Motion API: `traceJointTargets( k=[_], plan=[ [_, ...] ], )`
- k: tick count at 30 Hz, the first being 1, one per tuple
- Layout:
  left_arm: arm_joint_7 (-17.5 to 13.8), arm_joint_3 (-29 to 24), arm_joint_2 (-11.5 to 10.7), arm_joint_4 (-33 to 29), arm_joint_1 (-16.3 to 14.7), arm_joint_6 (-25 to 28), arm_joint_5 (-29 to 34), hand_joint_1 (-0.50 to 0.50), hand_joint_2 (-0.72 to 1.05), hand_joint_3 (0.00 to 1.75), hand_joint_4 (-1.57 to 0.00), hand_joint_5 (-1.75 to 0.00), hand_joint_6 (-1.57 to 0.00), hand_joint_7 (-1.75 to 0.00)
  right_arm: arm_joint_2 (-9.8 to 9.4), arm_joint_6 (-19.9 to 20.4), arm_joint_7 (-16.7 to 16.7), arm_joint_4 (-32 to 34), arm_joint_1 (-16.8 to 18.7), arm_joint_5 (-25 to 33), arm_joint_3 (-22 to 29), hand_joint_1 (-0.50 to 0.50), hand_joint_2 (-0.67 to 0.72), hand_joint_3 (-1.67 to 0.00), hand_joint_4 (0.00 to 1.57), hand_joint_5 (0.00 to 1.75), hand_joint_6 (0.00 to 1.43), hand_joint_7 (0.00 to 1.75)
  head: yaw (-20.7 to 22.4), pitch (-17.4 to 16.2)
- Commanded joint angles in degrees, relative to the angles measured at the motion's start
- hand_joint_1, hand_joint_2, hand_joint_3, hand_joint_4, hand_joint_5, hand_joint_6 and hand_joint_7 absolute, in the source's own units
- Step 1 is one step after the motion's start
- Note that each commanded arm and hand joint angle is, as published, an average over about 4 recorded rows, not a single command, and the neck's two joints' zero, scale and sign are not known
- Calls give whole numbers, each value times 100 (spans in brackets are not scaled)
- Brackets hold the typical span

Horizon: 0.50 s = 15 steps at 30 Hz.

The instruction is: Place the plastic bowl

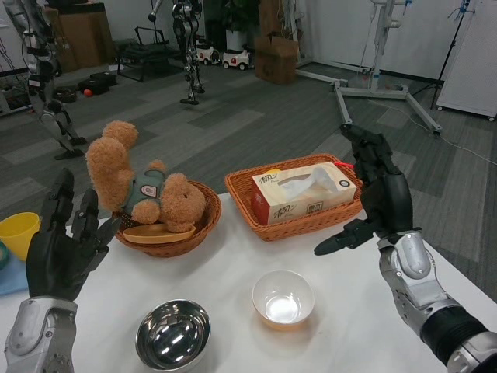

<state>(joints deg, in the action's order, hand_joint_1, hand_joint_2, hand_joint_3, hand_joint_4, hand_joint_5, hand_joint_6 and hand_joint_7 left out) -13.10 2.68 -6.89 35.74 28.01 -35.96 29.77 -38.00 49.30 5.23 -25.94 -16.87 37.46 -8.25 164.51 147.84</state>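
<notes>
A small plastic bowl [283,298], white inside with an orange-tinted base, stands on the white table [233,264] near the front centre. My right hand [378,194] is raised at the right, well above and behind the bowl, fingers spread, holding nothing. My left hand [64,247] is lifted at the left edge, fingers apart and empty, far from the bowl.
A shiny metal bowl [172,335] sits front left of the plastic one. A round wicker basket [167,239] holds a teddy bear [144,186]. A rectangular wicker basket [299,219] holds a tissue box [304,192]. A yellow cup [19,233] shows far left.
</notes>
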Motion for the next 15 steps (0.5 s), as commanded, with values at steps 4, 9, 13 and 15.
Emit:
traceJointTargets(
  k=[4, 9, 13, 15],
  plan=[
    [-9, -48, -5, -70, -85, -17, -6, -50, 78, 0, 0, 0, 0, 0, 12, -17, 61, 96, -88, -28, -4, -32, 15, -16, 0, 0, 0, 63, 18, 37],
    [-9, -62, -5, -85, -94, -17, -6, -50, 80, 0, 0, 0, 0, 0, 36, -17, 83, 118, -88, -35, -17, -31, 15, -16, 0, 0, 0, 63, 29, 50],
    [-9, -84, -14, -103, -98, -17, -6, -50, 78, 0, 0, 0, 0, 0, 56, -17, 92, 173, -88, -37, -32, -31, 15, -16, 0, 0, 0, 58, 27, 48],
    [-9, -92, -9, -103, -98, -17, -6, -50, 78, 0, 0, 0, 0, 0, 60, -17, 92, 190, -88, -46, -37, -32, 15, -16, 0, 0, 0, 56, 38, 86]
  ],
)
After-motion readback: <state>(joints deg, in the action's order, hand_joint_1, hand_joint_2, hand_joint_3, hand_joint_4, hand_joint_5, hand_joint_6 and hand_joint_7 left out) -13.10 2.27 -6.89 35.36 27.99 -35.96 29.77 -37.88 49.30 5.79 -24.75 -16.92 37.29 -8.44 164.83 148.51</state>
